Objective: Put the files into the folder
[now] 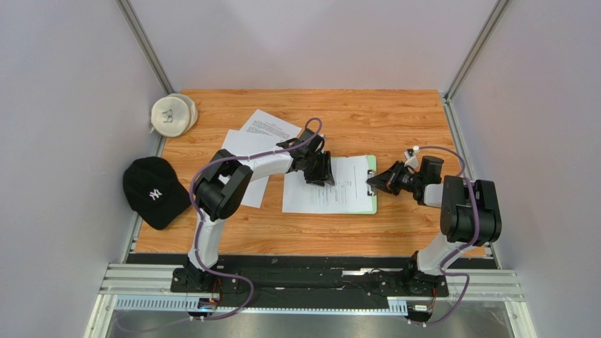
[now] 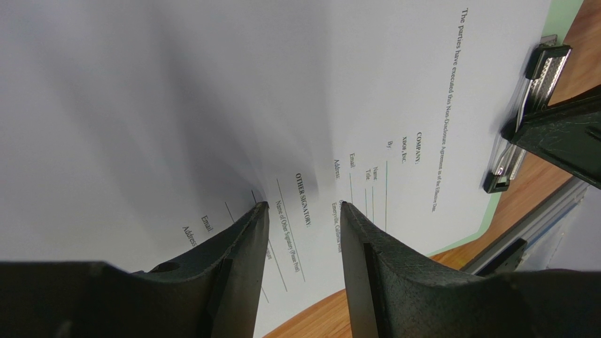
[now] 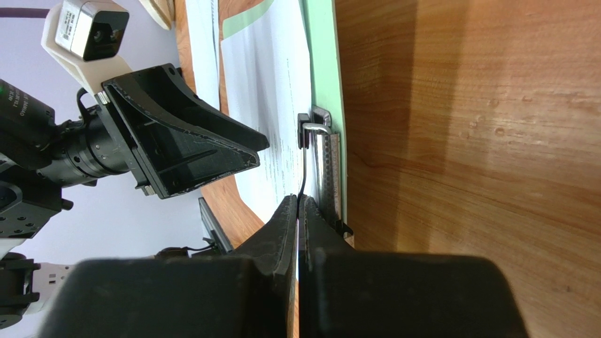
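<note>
Lying on green clipboard (image 1: pixel 373 191): one printed sheet (image 1: pixel 338 190), left gripper (image 2: pixel 302 205) part open over it; right gripper (image 3: pixel 298 198) closed tight at metal clip (image 3: pixel 328 176); two loose sheets (image 1: pixel 247 144) left of clipboard, not yet filed.

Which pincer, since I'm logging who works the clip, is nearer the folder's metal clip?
Right. The right pincer sits shut at the metal clip, fingertips touching it. The left pincer is part open over the middle of the sheet, apart from the clip.
</note>
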Robot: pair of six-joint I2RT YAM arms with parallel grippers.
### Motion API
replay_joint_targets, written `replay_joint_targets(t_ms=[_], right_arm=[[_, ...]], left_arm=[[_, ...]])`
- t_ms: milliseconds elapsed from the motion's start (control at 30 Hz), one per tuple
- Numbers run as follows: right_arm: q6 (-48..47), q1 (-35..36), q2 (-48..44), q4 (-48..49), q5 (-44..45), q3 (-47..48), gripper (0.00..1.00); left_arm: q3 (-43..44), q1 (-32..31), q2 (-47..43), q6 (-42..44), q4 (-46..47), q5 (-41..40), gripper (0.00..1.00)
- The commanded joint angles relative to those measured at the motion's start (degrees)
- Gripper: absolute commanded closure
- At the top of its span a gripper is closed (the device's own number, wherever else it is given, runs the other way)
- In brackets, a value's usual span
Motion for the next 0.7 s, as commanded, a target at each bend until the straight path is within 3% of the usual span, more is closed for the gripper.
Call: replay_joint_targets(t_ms=[0, 133, 200, 467, 667], right_arm=[[3.23, 0.66, 0.6, 6.45, -6.36, -0.37, 1.0], [2.26, 1.71, 2.0, 6.18, -6.97, -0.46, 1.0], [7.34, 2.42, 3.32, 14.13, -8.55, -1.6, 1.0], [10.96, 2.25, 2.19, 17.61, -8.47, -3.18, 1.0], [17.73, 2.25, 2.89, 25.7, -9.52, -4.33, 1.0]], left_arm=[[-0.81, -0.3, 2.08, 1.54, -1.83, -4.03, 0.48], [2.0, -0.3, 1.98, 5.58, -3.94, -4.57, 0.48], [4.1, -0.3, 3.04, 6.2, -5.87, -3.6, 0.48], [1.3, -0.38, 2.95, 4.62, -4.3, -3.94, 0.48], [0.87, -0.38, 3.66, 2.69, -2.9, -1.93, 0.48]])
